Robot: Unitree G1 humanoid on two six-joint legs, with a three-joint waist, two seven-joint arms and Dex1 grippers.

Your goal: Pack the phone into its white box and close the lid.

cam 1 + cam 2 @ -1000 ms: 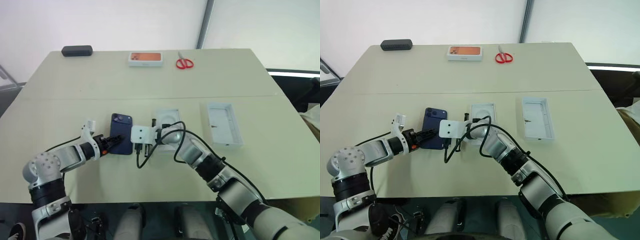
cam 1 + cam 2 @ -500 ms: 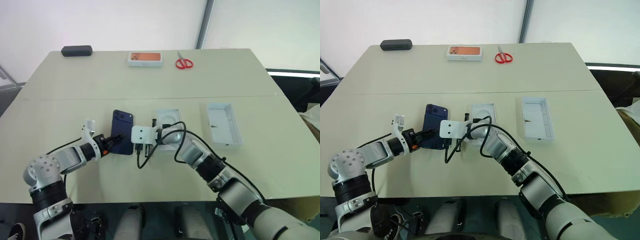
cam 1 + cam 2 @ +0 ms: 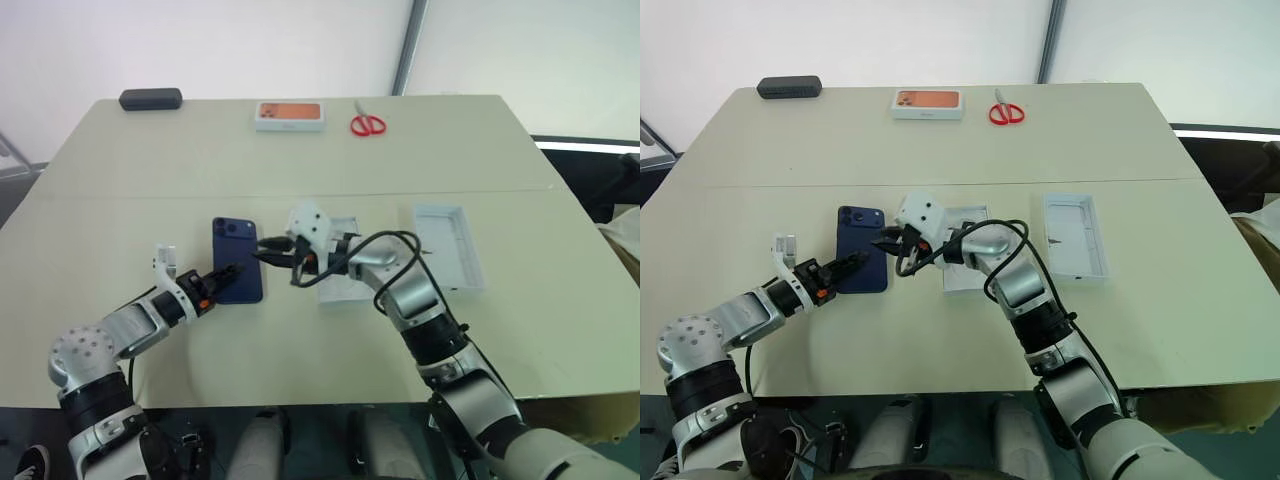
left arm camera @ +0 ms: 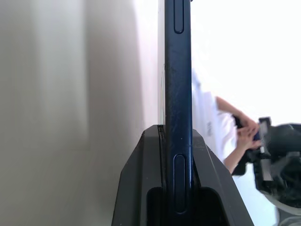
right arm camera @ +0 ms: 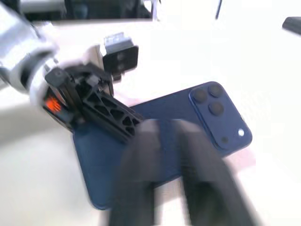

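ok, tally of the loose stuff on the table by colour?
White: 3 (white box, lid, orange-topped box)
Navy: 1 (phone, held by the left pincer)
Black: 1 (oblong case)
Red: 1 (scissors)
Total: 6
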